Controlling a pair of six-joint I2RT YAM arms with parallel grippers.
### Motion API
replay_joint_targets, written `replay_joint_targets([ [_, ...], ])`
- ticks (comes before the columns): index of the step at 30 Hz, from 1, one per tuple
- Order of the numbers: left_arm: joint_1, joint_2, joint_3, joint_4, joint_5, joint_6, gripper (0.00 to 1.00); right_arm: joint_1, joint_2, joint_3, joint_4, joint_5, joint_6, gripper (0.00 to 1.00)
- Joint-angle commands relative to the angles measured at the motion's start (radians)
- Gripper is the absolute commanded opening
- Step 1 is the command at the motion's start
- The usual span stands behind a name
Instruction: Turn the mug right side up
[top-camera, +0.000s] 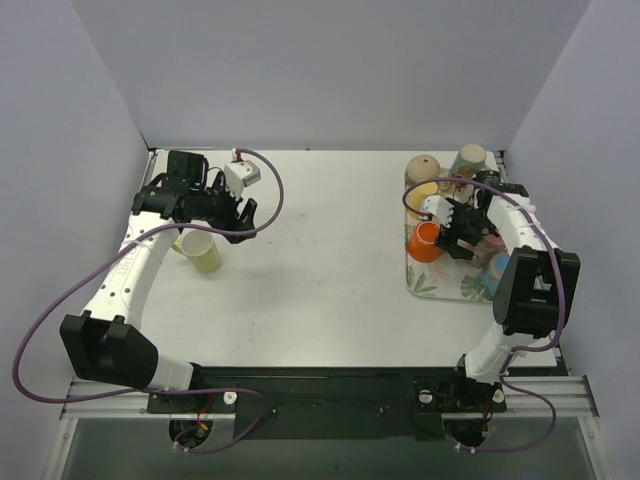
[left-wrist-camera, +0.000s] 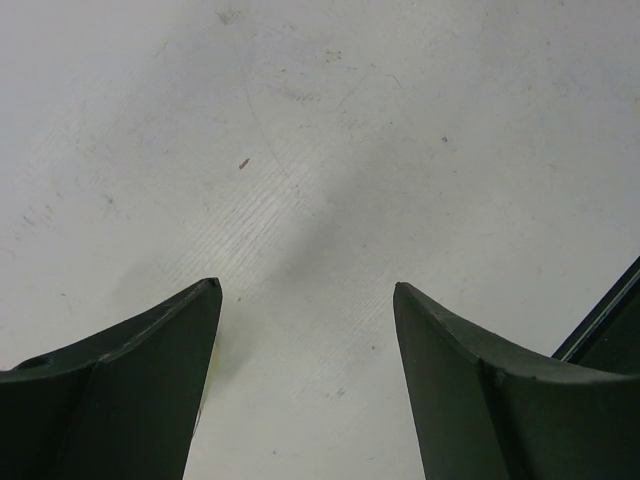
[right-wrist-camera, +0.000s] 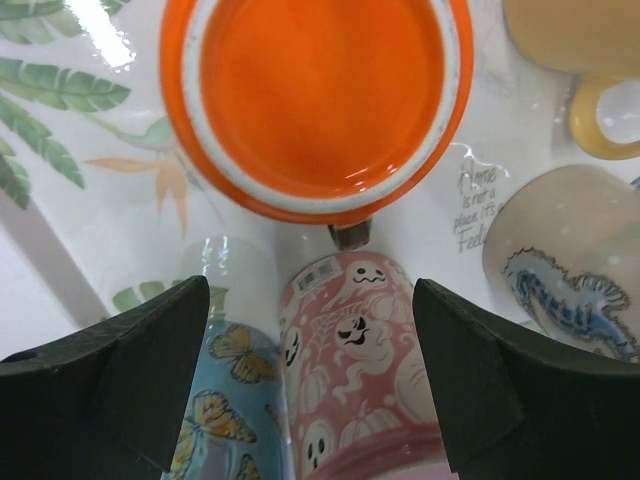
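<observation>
A pale yellow-green mug (top-camera: 201, 251) sits on the white table beside the left arm, its open mouth showing up and to the left. My left gripper (top-camera: 240, 213) is open and empty, up and to the right of that mug, apart from it. The left wrist view shows its gripper (left-wrist-camera: 306, 285) over bare table, with a thin yellow sliver at the left finger's inner edge. My right gripper (top-camera: 456, 236) is open over the tray of mugs. In the right wrist view the gripper (right-wrist-camera: 310, 285) straddles a pink ghost-pattern mug (right-wrist-camera: 370, 340), holding nothing.
A leaf-print tray (top-camera: 430, 282) at the right holds an orange mug (top-camera: 425, 241) upside down, a blue butterfly mug (right-wrist-camera: 225, 400), a yellow mug (right-wrist-camera: 590, 40), a beige mug with a blue figure (right-wrist-camera: 570, 250) and others. Grey walls enclose the table.
</observation>
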Motion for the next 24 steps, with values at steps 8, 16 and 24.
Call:
replay_joint_targets([
  [8,0.001,0.009,0.015,0.067,0.022,-0.031,0.79,0.028,0.096,0.028,0.084,-0.011,-0.025,0.75],
  [16,-0.001,0.017,0.018,0.073,0.022,-0.045,0.79,0.035,0.125,0.042,0.086,-0.038,-0.029,0.33],
  [24,-0.007,0.008,0.007,0.081,0.033,-0.058,0.79,0.035,0.055,-0.002,0.075,-0.046,-0.019,0.0],
])
